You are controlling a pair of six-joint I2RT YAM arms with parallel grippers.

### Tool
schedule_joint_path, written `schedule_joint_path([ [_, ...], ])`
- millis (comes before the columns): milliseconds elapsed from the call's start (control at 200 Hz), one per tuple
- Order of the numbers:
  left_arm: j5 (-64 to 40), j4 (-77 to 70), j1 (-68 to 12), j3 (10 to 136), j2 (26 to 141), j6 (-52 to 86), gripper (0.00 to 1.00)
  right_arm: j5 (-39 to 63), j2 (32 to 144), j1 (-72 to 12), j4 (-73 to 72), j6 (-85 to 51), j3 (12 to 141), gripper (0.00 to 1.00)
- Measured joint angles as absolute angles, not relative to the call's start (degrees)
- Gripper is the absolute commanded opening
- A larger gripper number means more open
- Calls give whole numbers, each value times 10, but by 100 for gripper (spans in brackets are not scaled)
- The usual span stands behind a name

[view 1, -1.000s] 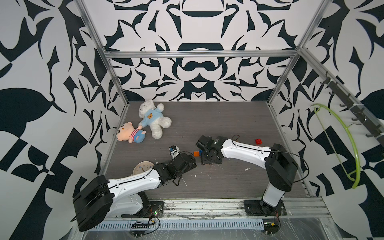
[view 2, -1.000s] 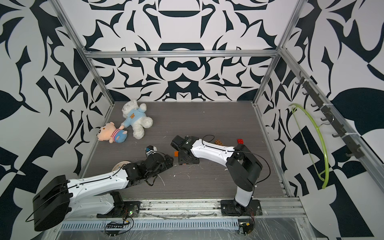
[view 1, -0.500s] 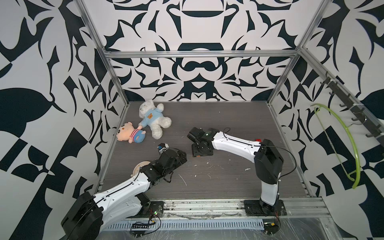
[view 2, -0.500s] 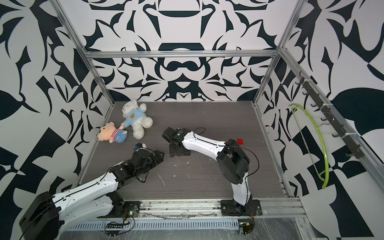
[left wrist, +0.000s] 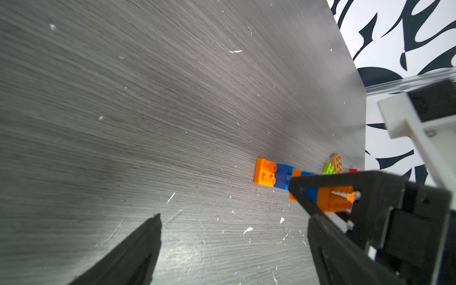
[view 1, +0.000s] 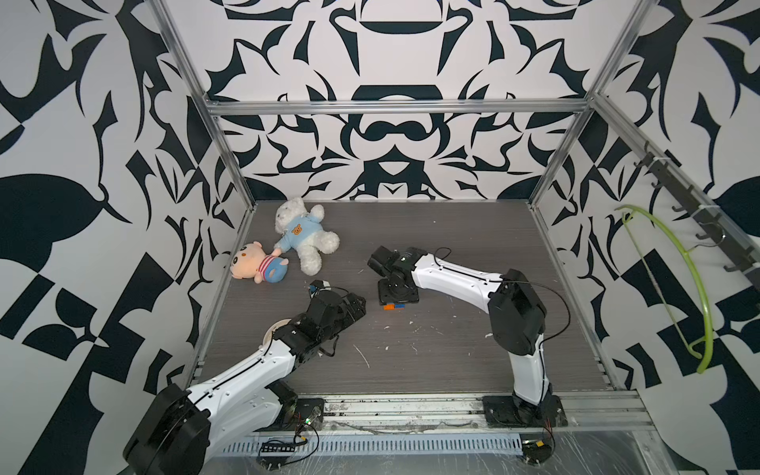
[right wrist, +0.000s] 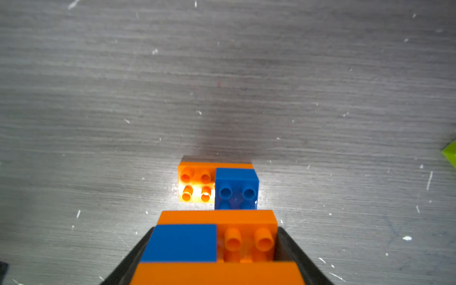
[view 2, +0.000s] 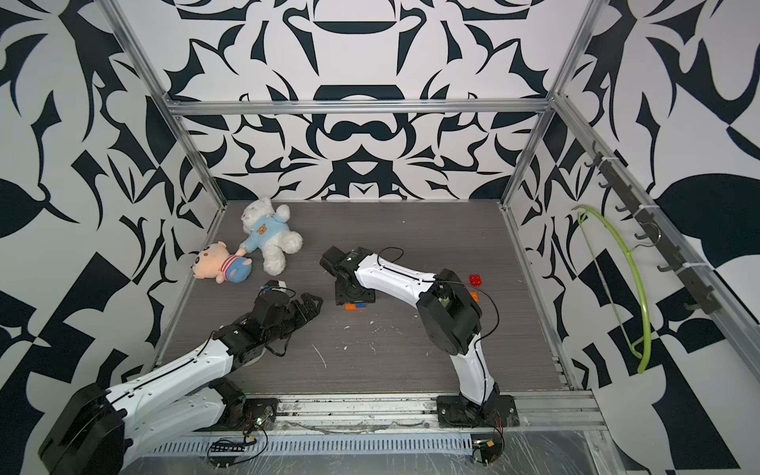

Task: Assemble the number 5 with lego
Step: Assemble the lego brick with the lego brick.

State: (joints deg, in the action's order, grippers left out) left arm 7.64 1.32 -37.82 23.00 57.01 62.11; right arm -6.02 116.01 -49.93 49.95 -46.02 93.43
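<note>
One lego stack (right wrist: 182, 243) sits clamped in right end effector (right wrist: 216, 237).

No writing is legible anywhere; the emblem (view 1: 297, 230) on the plush bear (view 1: 314, 243) seems a picture, not letters.

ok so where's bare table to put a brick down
Bare: back right, between rear wall and right arm; front middle, between left arm and right arm. Crowded: lego assembly in the right end effector, plush toys back left.
</note>
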Motion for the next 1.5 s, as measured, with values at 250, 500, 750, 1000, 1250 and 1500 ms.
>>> schedule_joint_path([
  [250,70,2,-378,230,585,621,99,-49,1185,-494,499,-462,937,62],
  [500,62,-1,-378,230,595,621,99,-45,1190,-494,497,-462,943,62],
  [750,57,-2,-378,230,597,621,99,-41,1190,-494,497,-462,945,62],
  [1000,54,-3,-378,230,597,622,99,-39,1196,-494,496,-460,950,62],
  [1250,50,-5,-378,234,608,622,99,-38,1197,-494,497,-457,951,62],
  [1500,49,-6,-378,234,609,623,99,-39,1206,-494,508,-451,962,62],
])
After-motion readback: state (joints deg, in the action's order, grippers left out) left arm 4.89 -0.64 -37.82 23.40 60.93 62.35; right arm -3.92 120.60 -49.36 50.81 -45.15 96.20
